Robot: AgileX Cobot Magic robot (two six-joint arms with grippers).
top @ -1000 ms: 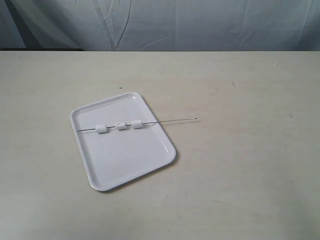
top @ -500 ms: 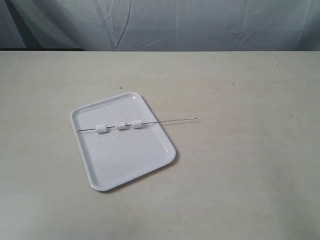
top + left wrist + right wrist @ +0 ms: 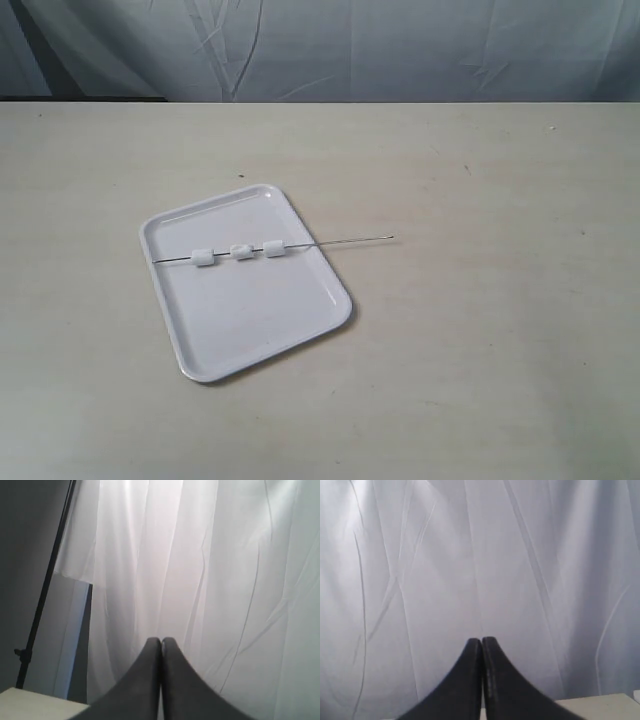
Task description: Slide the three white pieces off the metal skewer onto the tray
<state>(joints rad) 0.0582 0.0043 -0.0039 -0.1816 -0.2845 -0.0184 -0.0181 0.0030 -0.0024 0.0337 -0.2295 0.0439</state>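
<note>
Both the left gripper (image 3: 161, 642) and right gripper (image 3: 481, 641) are pressed closed and empty, facing a white curtain (image 3: 225, 555). On the table (image 3: 480, 350), three white pieces (image 3: 241, 251) sit threaded on the metal skewer (image 3: 350, 241), which lies across the tray (image 3: 250, 330).

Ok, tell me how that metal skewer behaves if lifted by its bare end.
The metal skewer looks thin, straight: probably stiff, light, slippery to pinch. With the three white pieces threaded near its other end, it would likely dip toward the tray.
</note>
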